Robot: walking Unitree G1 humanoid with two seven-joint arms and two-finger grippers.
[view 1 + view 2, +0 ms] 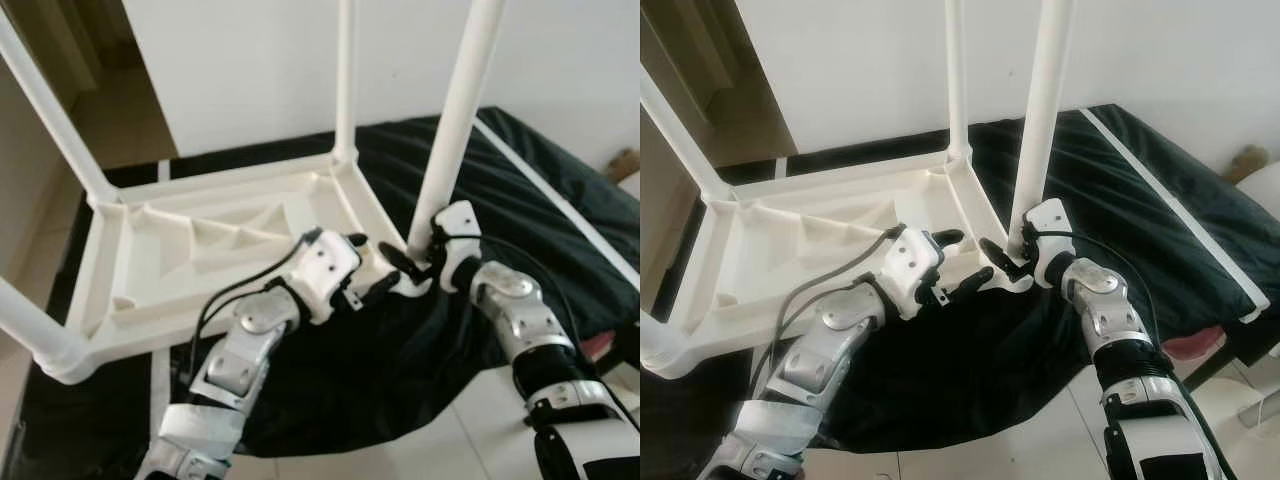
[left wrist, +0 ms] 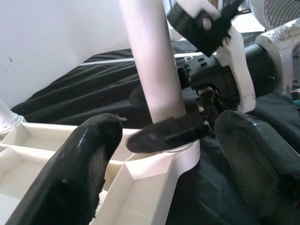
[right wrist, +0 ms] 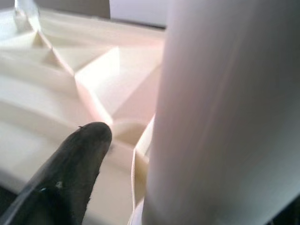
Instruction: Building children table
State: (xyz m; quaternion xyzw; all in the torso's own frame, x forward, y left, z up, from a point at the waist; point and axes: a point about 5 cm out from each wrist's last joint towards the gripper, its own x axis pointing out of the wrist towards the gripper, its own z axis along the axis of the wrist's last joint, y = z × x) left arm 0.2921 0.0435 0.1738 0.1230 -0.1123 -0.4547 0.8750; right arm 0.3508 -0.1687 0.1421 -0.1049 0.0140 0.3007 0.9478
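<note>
The white moulded-plastic children's table (image 1: 200, 250) lies upside down on a black cloth sheet (image 1: 520, 200) spread over a table, its ribbed underside facing up and round white legs standing in the corner sockets. The right hand (image 1: 1005, 255) is at the foot of the nearest white tubular leg (image 1: 455, 130), where the leg enters the corner socket; its black fingers (image 2: 164, 133) are open around the tube just above the socket, not closed on it. The left hand (image 1: 385, 275) sits just beside that same corner, on the tabletop side, its two fingers spread apart and holding nothing, with the leg's base between and beyond them.

The table looks light, hollow and stiff, and its smooth plastic is probably slippery, so a round leg could turn or slide under a loose pinch. Low on the leg, close to the socket, seems the best place to hold, since pushing there goes straight into the joint. The rim of the frame beside the socket would give the left hand a flat edge to brace against.
</note>
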